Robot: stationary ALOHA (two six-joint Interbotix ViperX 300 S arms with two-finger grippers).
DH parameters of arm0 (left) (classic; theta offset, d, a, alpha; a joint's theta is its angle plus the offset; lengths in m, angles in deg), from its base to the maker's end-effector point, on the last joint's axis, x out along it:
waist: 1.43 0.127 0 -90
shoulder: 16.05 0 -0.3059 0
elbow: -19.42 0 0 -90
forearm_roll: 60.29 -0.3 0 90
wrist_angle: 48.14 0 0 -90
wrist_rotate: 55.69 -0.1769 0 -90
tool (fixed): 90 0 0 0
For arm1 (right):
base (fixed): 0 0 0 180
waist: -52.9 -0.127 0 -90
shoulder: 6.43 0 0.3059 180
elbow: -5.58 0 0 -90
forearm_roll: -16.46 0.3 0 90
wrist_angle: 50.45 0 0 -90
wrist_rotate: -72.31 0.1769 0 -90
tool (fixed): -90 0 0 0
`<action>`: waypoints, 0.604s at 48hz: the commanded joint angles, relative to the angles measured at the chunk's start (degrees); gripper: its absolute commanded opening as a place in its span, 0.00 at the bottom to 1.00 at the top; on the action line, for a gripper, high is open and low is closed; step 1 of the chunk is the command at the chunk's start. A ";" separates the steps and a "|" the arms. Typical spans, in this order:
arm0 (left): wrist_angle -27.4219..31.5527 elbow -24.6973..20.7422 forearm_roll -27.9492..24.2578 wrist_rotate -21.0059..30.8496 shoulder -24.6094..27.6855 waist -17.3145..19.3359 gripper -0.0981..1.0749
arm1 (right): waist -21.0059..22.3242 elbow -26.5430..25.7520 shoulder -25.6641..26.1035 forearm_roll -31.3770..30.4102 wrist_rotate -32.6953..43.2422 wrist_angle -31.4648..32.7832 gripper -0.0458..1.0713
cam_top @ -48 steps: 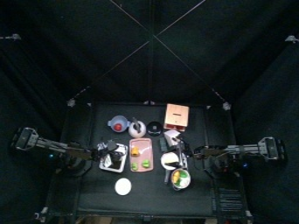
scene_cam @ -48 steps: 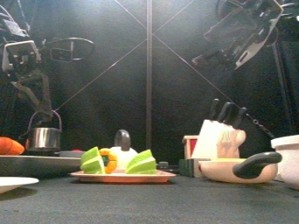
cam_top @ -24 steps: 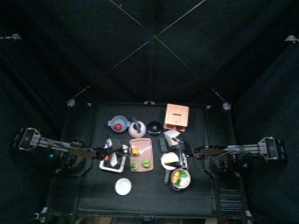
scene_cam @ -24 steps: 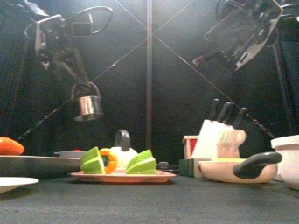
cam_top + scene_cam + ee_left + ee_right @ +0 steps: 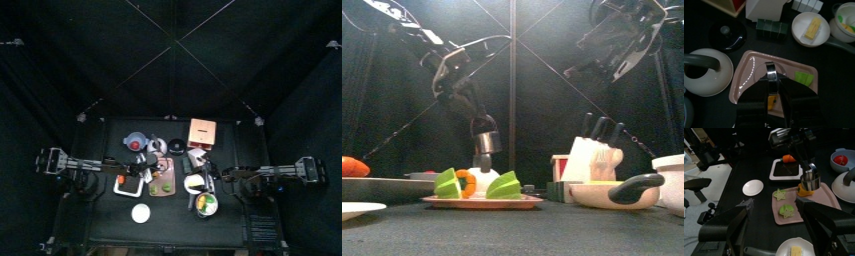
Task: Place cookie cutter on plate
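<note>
Black curtains close in a small black table [image 5: 167, 225] crowded with kitchenware, where a pink plate [image 5: 747, 75] carries green and orange food pieces. Above that plate the left gripper [image 5: 482, 140] hangs with its jaws closed on the metal cookie cutter [image 5: 482, 146], held clear of the plate's surface. At the table's right side the right gripper [image 5: 774, 228] rests with its jaws spread wide and nothing between them.
</note>
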 commanded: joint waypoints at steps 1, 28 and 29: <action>-0.53 -3.16 -0.18 0.26 3.08 1.32 0.52 | 0.09 -0.35 0.79 0.35 0.09 -0.44 0.92; 0.26 -8.79 0.35 0.09 13.71 1.93 0.58 | 0.09 0.53 1.05 0.62 0.09 -0.35 0.92; 0.44 -8.79 0.70 0.00 13.71 1.93 0.58 | 0.00 0.44 1.05 0.62 0.09 -0.35 0.92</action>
